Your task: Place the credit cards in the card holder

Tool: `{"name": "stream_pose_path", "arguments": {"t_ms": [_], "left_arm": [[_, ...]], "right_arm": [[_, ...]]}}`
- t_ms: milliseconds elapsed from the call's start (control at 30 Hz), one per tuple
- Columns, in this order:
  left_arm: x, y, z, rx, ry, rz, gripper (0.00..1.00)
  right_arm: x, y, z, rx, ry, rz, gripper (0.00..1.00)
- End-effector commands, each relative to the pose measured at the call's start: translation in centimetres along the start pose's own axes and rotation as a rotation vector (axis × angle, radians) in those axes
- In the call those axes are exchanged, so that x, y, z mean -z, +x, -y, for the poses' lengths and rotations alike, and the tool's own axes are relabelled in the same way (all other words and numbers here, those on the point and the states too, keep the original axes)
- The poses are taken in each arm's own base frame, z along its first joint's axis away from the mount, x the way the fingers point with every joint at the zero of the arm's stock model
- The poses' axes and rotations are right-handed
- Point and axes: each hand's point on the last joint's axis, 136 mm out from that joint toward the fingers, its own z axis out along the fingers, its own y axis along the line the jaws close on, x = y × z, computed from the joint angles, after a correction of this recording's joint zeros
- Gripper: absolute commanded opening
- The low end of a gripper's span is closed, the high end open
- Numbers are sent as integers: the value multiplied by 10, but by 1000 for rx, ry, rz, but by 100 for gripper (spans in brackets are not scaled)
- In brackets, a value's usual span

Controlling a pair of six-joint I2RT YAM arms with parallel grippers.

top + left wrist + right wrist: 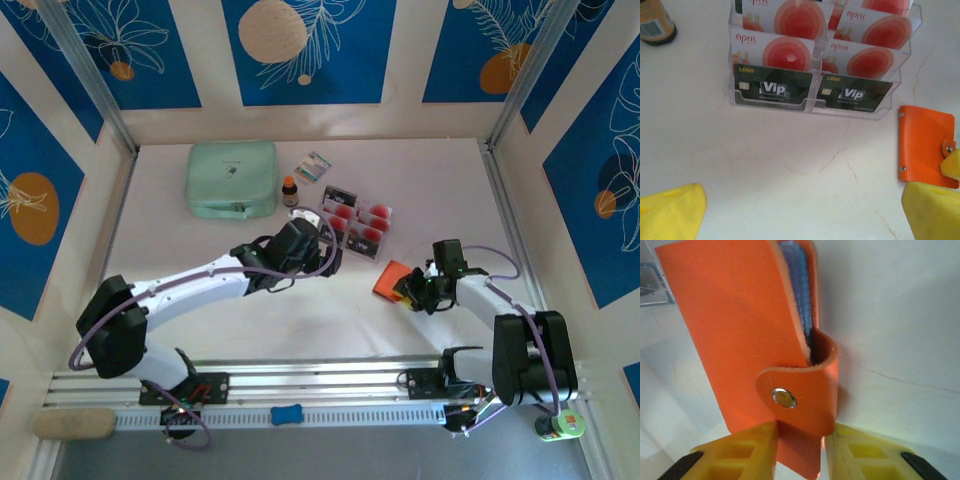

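Observation:
The credit cards [357,215] stand in a clear tiered rack, pale ones with red round spots [790,50] behind two dark ones at the front. The orange card holder [392,280] lies right of the rack, snapped closed by its strap [800,390]. My right gripper [410,292] is closing on the card holder's [740,330] strap end, a yellow finger [740,452] on each side [800,450]. My left gripper [325,255] hovers open just in front of the rack, its fingers [670,210] wide apart with bare table between them [805,210]. The card holder [925,145] lies off to its right.
A mint-green zip pouch [232,178] lies at the back left, with a small brown bottle [290,190] and a patterned packet [318,167] beside it. The bottle [655,22] stands left of the rack. Blue-patterned walls enclose the white table [300,310].

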Motion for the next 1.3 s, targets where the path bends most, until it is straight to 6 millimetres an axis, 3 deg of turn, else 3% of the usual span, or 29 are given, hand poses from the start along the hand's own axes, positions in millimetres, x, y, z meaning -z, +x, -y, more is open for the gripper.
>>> {"name": "stream_pose_path", "arguments": {"t_ms": [0,167,300,433,600,767,900,1133,1267], "left_arm": [[2,-5,5,-7,-22,0,100],[3,-7,9,-8,-18,-6,100],[8,-5,5,11,-21,1,100],[25,-1,-13,23,-66,21,100],[45,2,-39,57,-74,49,100],[49,-5,-62,172,-20,52,100],[46,-21,-71,276,79,77,100],[39,-52,-81,489,282,144,100],[40,-67,-85,598,385,204,100]], "right_arm": [[3,0,-11,14,-33,-30,23],[4,0,-12,12,-61,-39,1],[8,7,-11,1,-104,-51,0],[18,27,-12,14,-167,-64,0],[41,49,-34,90,-277,-67,0],[63,67,-85,255,-385,-123,0],[76,77,-139,413,-445,-158,0],[88,91,-231,667,-608,-224,0],[91,91,-267,723,-697,-281,0]]}}
